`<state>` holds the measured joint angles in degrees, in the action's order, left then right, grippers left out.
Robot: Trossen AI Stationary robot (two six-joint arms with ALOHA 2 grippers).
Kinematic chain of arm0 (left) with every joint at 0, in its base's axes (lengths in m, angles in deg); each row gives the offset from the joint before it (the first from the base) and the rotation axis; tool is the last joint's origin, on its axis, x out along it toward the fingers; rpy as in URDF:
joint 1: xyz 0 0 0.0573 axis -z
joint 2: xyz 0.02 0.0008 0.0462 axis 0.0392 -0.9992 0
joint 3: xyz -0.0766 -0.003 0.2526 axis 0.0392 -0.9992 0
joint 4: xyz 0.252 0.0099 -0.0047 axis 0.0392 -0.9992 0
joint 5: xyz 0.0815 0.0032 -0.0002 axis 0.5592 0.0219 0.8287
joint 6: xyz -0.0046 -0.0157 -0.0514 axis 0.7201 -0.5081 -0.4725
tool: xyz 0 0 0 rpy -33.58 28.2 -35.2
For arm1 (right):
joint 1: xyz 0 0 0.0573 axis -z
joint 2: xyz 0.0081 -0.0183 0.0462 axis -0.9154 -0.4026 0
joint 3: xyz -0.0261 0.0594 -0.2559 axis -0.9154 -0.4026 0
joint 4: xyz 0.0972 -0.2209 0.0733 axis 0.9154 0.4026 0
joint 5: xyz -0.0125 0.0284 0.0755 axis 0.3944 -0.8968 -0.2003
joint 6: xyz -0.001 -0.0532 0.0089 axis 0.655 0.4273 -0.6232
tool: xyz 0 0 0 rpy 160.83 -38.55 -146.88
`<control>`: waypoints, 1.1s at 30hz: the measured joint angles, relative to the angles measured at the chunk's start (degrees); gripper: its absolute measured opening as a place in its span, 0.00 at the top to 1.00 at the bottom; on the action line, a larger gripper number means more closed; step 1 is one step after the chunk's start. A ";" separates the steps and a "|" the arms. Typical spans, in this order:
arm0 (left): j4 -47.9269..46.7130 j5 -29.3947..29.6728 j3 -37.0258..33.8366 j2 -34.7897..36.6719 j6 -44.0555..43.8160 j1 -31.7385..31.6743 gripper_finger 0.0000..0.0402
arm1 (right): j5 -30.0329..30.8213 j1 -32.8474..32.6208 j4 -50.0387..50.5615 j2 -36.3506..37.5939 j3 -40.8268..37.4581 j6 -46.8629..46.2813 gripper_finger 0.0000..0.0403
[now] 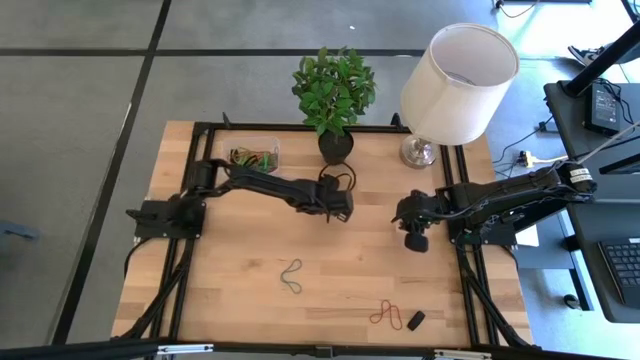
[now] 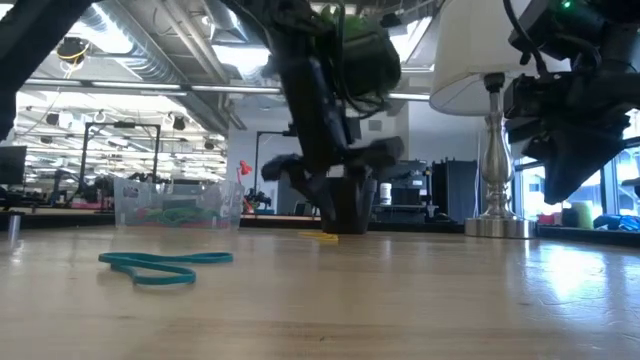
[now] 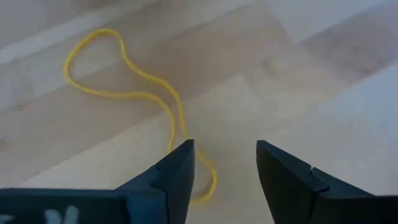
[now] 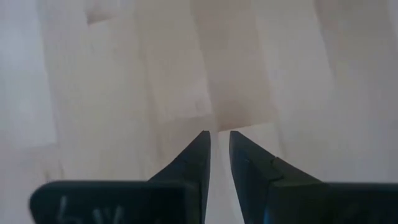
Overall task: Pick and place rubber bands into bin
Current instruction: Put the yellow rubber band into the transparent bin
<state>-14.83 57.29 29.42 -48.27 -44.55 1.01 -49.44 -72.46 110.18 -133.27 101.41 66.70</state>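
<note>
A yellow rubber band (image 3: 124,93) lies flat on the wood in a twisted loop. My left gripper (image 3: 225,149) is open just above it, near the black plant pot (image 1: 336,146), with one end of the band (image 3: 208,183) behind one fingertip. In the low view the yellow band (image 2: 320,237) shows under my left gripper (image 2: 335,190). The clear bin (image 1: 256,155) at the table's far left holds several coloured bands. A teal band (image 1: 291,277) and a red-orange band (image 1: 385,315) lie toward the near edge. My right gripper (image 1: 413,237) is slightly open and hovers right of centre, holding nothing (image 4: 219,138). My left gripper comes at the yellow band from above with its fingers pointing down. One finger (image 3: 177,165) stands right beside the band's end (image 3: 186,134), which runs behind that fingertip. I cannot tell whether it touches. The band lies slack on the table.
The plant pot and a lamp (image 1: 445,85) with a chrome base stand along the far edge. A small black block (image 1: 416,320) lies near the red-orange band. Bare wood (image 1: 230,250) stretches across the table's middle. Black frame rails (image 1: 190,300) run along the sides.
</note>
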 joint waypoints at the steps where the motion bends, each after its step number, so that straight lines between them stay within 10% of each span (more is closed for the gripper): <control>1: 0.78 0.75 0.02 -0.59 -0.71 -0.12 0.58 | -0.64 0.00 0.06 0.00 0.00 0.00 0.84; 21: 1.93 8.12 0.24 -7.82 -10.53 -0.43 0.53 | -4.21 -0.13 0.46 0.00 0.00 1.46 0.84; 33: -0.34 10.41 0.00 -7.16 -14.75 2.67 0.98 | -4.21 -0.13 0.17 0.00 0.00 1.51 0.84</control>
<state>-15.18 67.70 29.42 -55.43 -59.30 3.68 -53.65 -72.59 110.34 -133.27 101.41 68.21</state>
